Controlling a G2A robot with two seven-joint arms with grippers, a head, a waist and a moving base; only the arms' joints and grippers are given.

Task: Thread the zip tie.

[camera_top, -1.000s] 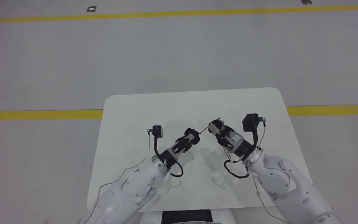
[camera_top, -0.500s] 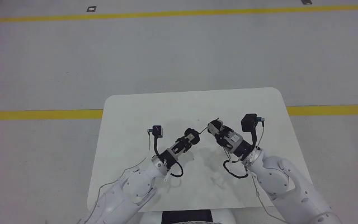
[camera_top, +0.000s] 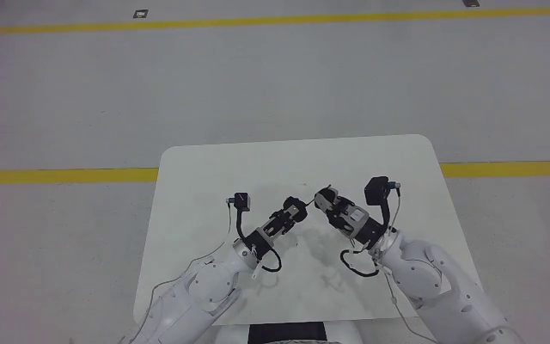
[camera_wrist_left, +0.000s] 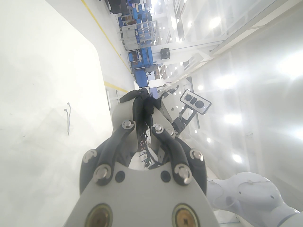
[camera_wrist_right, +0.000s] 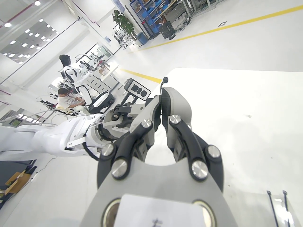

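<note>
Both arms meet above the middle of the white table (camera_top: 378, 163). My right gripper (camera_top: 323, 199) (camera_wrist_right: 162, 96) is shut on a thin black zip tie (camera_wrist_right: 163, 85), whose small square head sticks out past the fingertips. My left gripper (camera_top: 295, 207) (camera_wrist_left: 141, 98) is shut too, its black pads pressed together; the tie's other part seems to lie between them. The two grippers' tips stand almost touching, with a short stretch of the zip tie (camera_top: 309, 202) between them. In the right wrist view the left arm's gripper lies to the left of my right fingers, lower than the tie's head.
Two spare zip ties (camera_wrist_left: 68, 119) (camera_wrist_right: 277, 204) lie flat on the table on the near side, by the right arm. Bare table (camera_wrist_right: 236, 100) lies all around the grippers. The floor with yellow lines (camera_top: 275, 19) surrounds the table.
My right gripper has moved a little to the left and nearer, closing the gap to the left gripper. The left arm has stayed put.
</note>
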